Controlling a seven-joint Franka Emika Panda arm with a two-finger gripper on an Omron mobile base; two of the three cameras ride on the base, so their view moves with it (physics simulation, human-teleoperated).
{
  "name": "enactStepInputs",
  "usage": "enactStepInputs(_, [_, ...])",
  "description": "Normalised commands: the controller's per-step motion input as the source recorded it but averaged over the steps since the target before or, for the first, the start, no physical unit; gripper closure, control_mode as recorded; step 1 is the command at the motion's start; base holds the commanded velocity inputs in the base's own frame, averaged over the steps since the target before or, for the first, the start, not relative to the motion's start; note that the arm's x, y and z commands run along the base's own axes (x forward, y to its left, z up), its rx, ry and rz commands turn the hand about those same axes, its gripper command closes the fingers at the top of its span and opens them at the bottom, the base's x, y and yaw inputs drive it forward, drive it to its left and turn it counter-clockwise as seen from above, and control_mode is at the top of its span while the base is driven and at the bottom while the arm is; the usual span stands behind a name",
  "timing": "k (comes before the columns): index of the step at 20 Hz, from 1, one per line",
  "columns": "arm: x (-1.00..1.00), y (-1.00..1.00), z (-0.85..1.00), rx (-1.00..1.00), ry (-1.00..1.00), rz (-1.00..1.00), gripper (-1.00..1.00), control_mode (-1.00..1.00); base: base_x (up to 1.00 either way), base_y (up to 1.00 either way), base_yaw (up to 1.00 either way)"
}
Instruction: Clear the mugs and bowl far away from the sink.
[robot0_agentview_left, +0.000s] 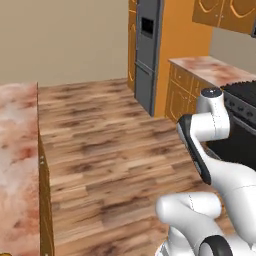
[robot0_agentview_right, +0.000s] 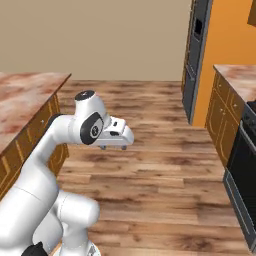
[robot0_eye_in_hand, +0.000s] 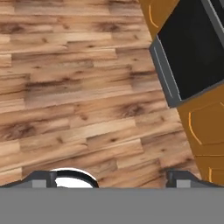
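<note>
The pincer (robot0_eye_in_hand: 111, 179) hangs wide open and empty above the wooden floor (robot0_eye_in_hand: 78, 87), beside the dark oven door (robot0_eye_in_hand: 192, 48), with no mug, bowl or sink visible near the marbled desk (robot0_agentview_left: 17, 165).

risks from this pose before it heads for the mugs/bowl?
1. The gripper hangs open and empty over bare wood floor; nothing to grasp is near it.
2. The marble island counter sits close beside the arm, so a wide swing could clip its edge.
3. The black oven stands close on the other side, a tight turn.
</note>
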Motion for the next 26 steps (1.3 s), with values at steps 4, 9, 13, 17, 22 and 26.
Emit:
enactStepInputs(4, [0.00, 0.00, 0.00, 0.00, 0.00, 0.00, -1.00, 1.00, 0.06, -0.21, -0.70])
enactStepInputs(9, [0.00, 0.00, 0.00, 0.00, 0.00, 0.00, -1.00, 1.00, 0.24, -0.27, -0.59])
enactStepInputs(13, [0.00, 0.00, 0.00, 0.00, 0.00, 0.00, -1.00, 1.00, 0.44, -0.32, -0.44])
enactStepInputs(17, [0.00, 0.00, 0.00, 0.00, 0.00, 0.00, -1.00, 1.00, 0.46, -0.30, -0.40])
enactStepInputs(22, [0.00, 0.00, 0.00, 0.00, 0.00, 0.00, -1.00, 1.00, 0.50, -0.45, -0.38])
enactStepInputs(26, [0.00, 0.00, 0.00, 0.00, 0.00, 0.00, -1.00, 1.00, 0.50, -0.54, -0.42])
